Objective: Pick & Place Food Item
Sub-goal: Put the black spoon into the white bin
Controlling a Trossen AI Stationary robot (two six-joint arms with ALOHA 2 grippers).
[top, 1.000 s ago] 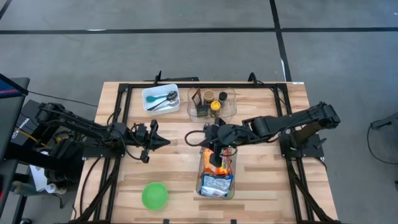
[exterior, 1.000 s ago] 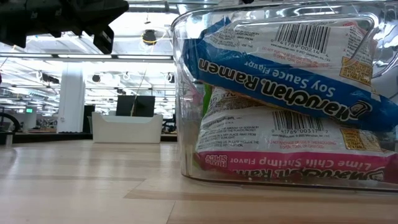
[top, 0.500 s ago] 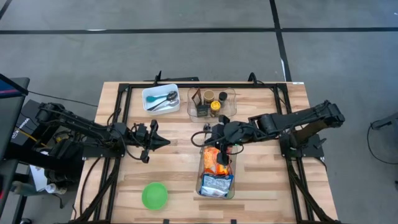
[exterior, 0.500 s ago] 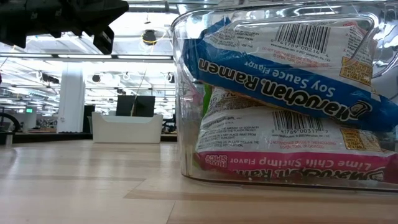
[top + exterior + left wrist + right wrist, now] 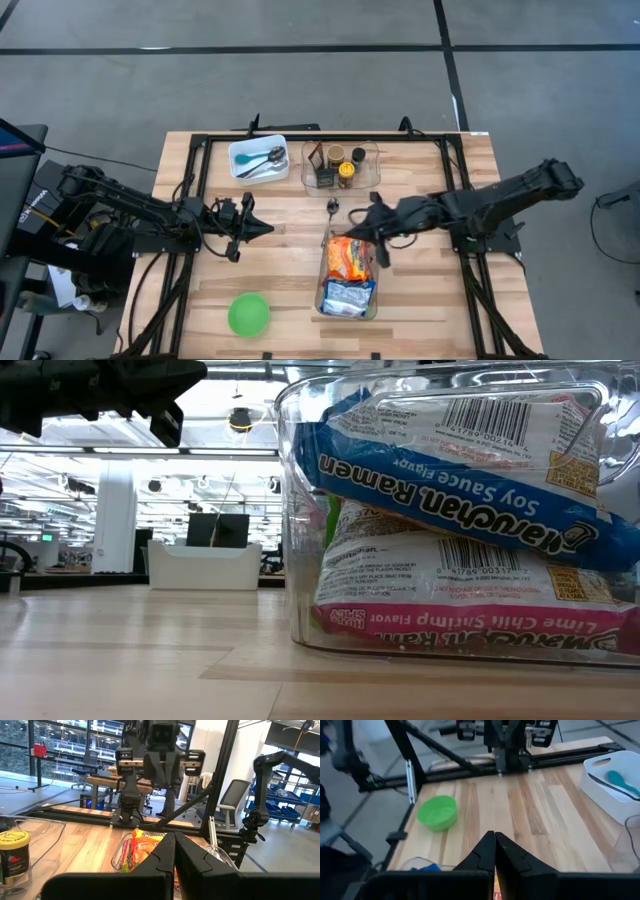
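Note:
A clear bin point(image 5: 348, 278) stands at the table's middle near side and holds ramen packets. An orange packet point(image 5: 348, 258) lies at its far end and a blue one point(image 5: 348, 297) at its near end. The low view shows the blue soy sauce packet point(image 5: 450, 470) lying on a pink lime chili shrimp packet point(image 5: 460, 595). My right gripper point(image 5: 365, 222) is shut and empty, above the bin's far end. My left gripper point(image 5: 250, 228) is shut and empty, left of the bin; its wrist view shows the bin with the orange packet point(image 5: 142, 847).
A green bowl point(image 5: 248, 314) sits at the near left and also shows in the right wrist view point(image 5: 437, 811). A white tub with utensils point(image 5: 258, 158) and a clear tray of small jars point(image 5: 340, 165) stand at the far side. A black frame rail point(image 5: 300, 140) runs around the table.
My right gripper has drawn back above the bin's far end toward the table's right edge. The orange packet, half covered by the gripper before, now lies open to view in the bin. My left arm has kept still.

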